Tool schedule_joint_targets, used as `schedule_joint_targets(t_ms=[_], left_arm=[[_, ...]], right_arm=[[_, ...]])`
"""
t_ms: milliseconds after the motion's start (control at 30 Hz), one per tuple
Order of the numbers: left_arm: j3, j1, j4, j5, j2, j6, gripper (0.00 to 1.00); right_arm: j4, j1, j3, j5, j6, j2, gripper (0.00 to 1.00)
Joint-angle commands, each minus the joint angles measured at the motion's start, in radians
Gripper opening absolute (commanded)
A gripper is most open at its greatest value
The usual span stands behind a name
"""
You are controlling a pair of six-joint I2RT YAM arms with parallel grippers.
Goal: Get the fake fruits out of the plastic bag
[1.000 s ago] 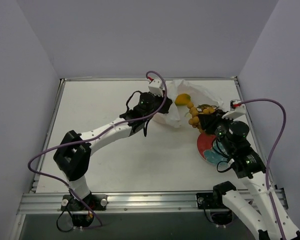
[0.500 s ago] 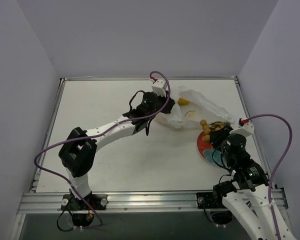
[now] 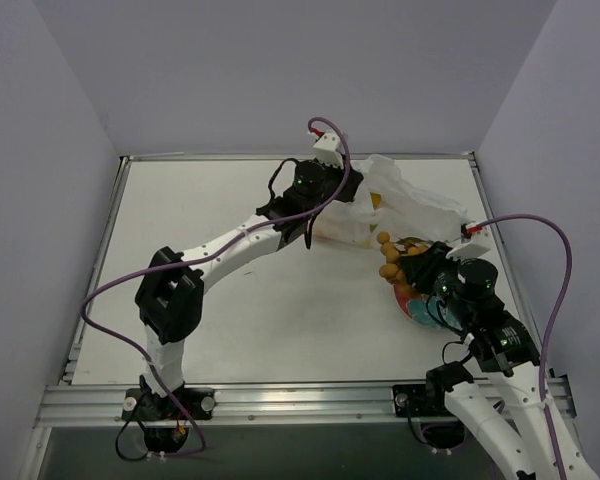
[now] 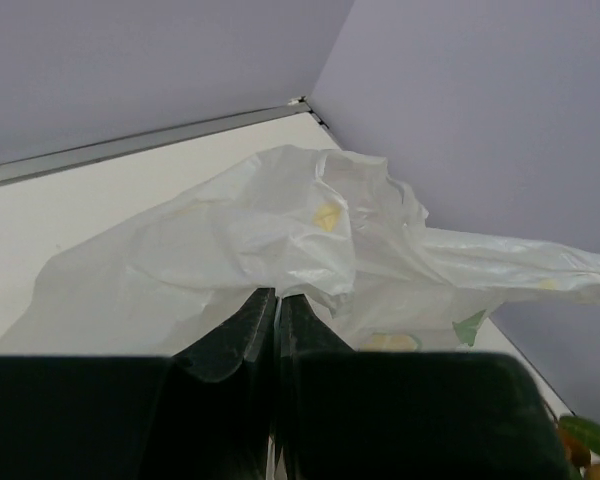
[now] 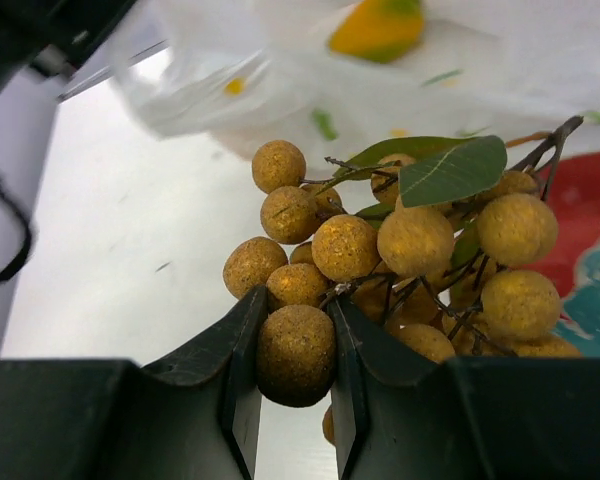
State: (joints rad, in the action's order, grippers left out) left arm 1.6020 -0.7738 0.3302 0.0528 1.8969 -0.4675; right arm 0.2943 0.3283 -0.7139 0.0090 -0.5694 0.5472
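The white plastic bag (image 3: 400, 205) lies at the back right of the table and fills the left wrist view (image 4: 280, 240). My left gripper (image 3: 352, 200) is shut on a fold of its near edge (image 4: 277, 293). My right gripper (image 3: 412, 268) is shut on one ball of the orange-brown grape-like bunch (image 5: 410, 270), which shows in the top view (image 3: 395, 262) beside the bag and over the plate. An orange-yellow fruit (image 5: 378, 28) shows through the bag's mouth. A yellow patch (image 4: 388, 342) shows through the plastic.
The round red-and-teal plate (image 3: 408, 298) lies under my right gripper, near the table's right edge; it also shows in the right wrist view (image 5: 580, 240). Grey walls close off the back and both sides.
My left gripper has pulled the bag's edge toward the back. My right gripper lowered the bunch toward the plate, then shifted it slightly back to the left.
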Motion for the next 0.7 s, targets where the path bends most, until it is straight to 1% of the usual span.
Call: schedule_joint_targets(t_ms=[0, 33, 167, 200, 267, 300, 367, 433, 467, 533, 567, 633, 667], left_arm=[[0.149, 0.03, -0.032, 0.005, 0.031, 0.021, 0.02], [0.173, 0.033, -0.051, 0.01, 0.042, 0.021, 0.02], [0.255, 0.038, -0.075, 0.024, 0.076, 0.029, 0.02], [0.277, 0.038, -0.083, 0.036, 0.083, 0.033, 0.03], [0.351, 0.038, -0.121, 0.045, 0.114, 0.035, 0.02], [0.375, 0.038, -0.134, 0.054, 0.122, 0.035, 0.02], [0.415, 0.038, -0.157, 0.058, 0.131, 0.036, 0.02], [0.4, 0.036, -0.146, 0.062, 0.122, 0.035, 0.03], [0.353, 0.037, -0.131, 0.062, 0.105, 0.03, 0.02], [0.285, 0.038, -0.087, 0.062, 0.082, 0.024, 0.02], [0.21, 0.038, -0.071, 0.059, 0.056, 0.018, 0.02], [0.136, 0.038, -0.025, 0.055, 0.031, 0.004, 0.02], [0.101, 0.038, -0.013, 0.05, 0.01, 0.0, 0.02]], right_arm=[[-0.051, 0.003, -0.073, -0.253, 0.065, 0.023, 0.0], [-0.035, 0.003, -0.075, -0.245, 0.056, 0.033, 0.0], [0.038, 0.003, -0.047, -0.098, 0.042, 0.066, 0.0], [0.058, 0.003, -0.036, -0.022, 0.022, 0.074, 0.0], [0.062, 0.005, -0.03, 0.049, 0.009, 0.076, 0.0], [0.072, 0.002, -0.03, 0.13, -0.003, 0.076, 0.0], [0.081, 0.002, -0.035, 0.218, -0.01, 0.074, 0.0], [0.083, 0.002, -0.035, 0.338, -0.026, 0.082, 0.0], [0.083, 0.002, -0.03, 0.362, -0.032, 0.088, 0.0], [0.082, 0.002, -0.01, 0.384, -0.065, 0.111, 0.0], [0.078, 0.003, -0.003, 0.381, -0.082, 0.12, 0.0], [0.06, 0.002, 0.027, 0.375, -0.122, 0.14, 0.0], [0.052, 0.002, 0.072, 0.384, -0.183, 0.14, 0.0]])
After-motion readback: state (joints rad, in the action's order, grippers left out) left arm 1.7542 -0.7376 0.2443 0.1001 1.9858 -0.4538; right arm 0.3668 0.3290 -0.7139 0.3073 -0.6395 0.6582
